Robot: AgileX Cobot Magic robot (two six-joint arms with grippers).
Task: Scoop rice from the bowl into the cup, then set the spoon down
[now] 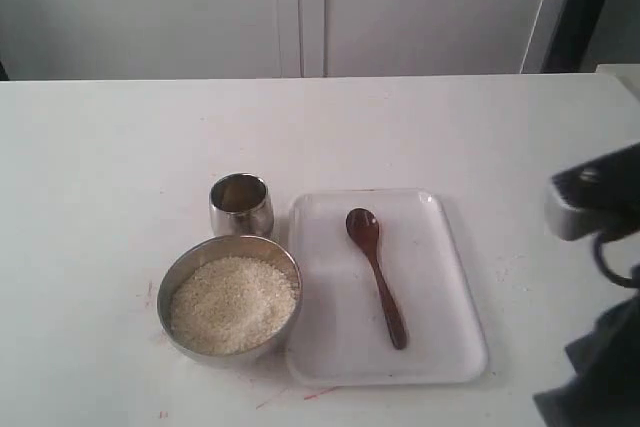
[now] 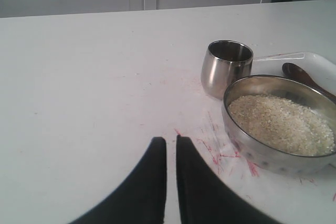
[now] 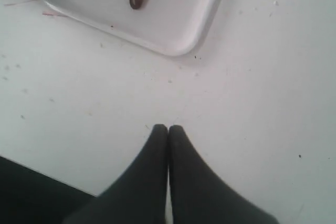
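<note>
White surface (image 1: 100,167), matte, with red scribble marks (image 2: 220,150) near the bowl and stray specks. Behind it are pale wall panels (image 1: 300,7), with a dark vertical strip at far right.

Left tool (image 2: 171,142): fingers almost together with a thin slit between them, gripping nothing, over bare surface. The steel bowl (image 1: 215,352) is to the right of it and apart from it. The bowl is full of rice (image 1: 232,304). The steel cup (image 1: 241,205) is just behind the bowl; can't tell if they touch.

A white tray (image 1: 440,327) sits just right of the bowl. The wooden spoon (image 1: 376,273) lies flat on the tray, scoop at the far end, handle angled toward the near right.

Right tool (image 3: 168,128): fingertips pressed together, gripping nothing, over bare surface. It's apart from the tray corner, and the spoon's handle end is beyond that.
</note>
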